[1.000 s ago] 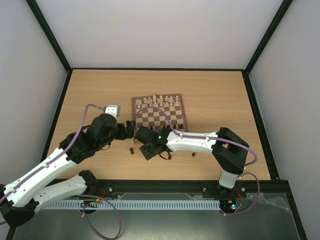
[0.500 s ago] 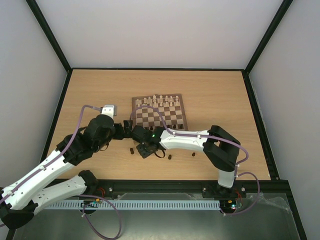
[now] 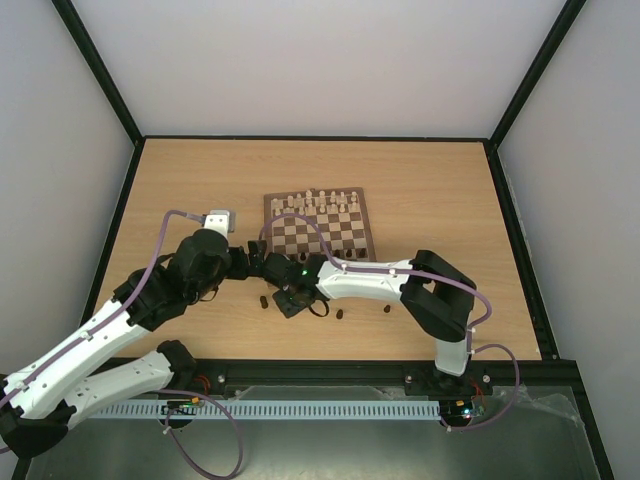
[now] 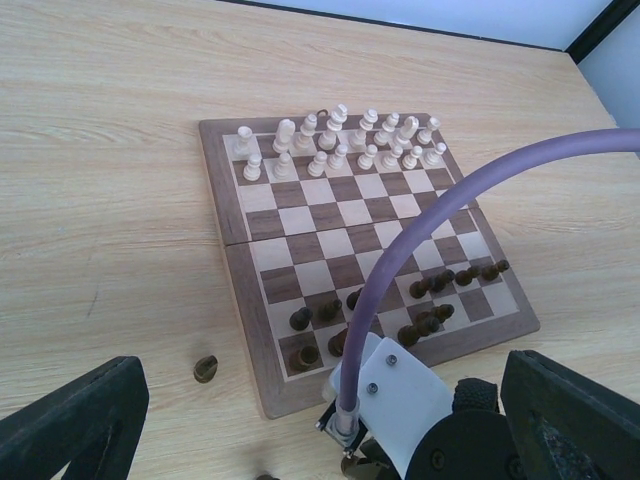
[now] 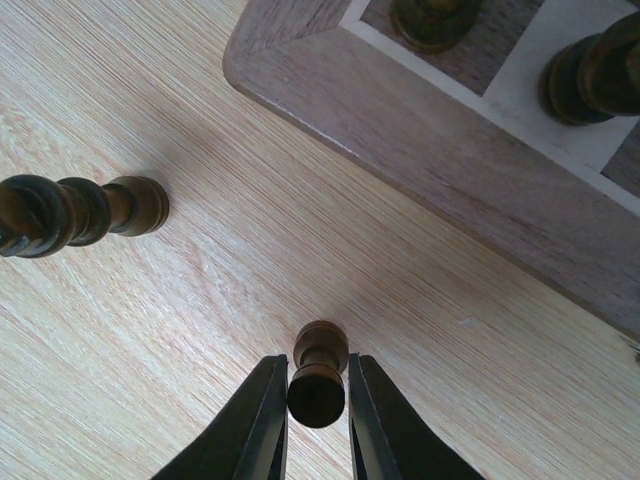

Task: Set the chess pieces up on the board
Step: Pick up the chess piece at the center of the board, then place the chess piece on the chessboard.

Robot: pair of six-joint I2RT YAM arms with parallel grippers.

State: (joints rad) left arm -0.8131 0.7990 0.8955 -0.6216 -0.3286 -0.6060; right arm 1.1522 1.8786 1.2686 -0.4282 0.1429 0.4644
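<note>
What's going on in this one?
The right end effector grips a dark chess piece standing on the table just off the board. The left end effector hangs open near the board, holding nothing. Cream pieces line the far rows. Some dark pieces stand on the near rows, with loose ones on the table.

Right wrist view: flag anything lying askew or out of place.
One dark chess piece stands upright on the tabletop, off the board. A second dark piece sits off-board, gripped between the fingers of the right gripper.
</note>
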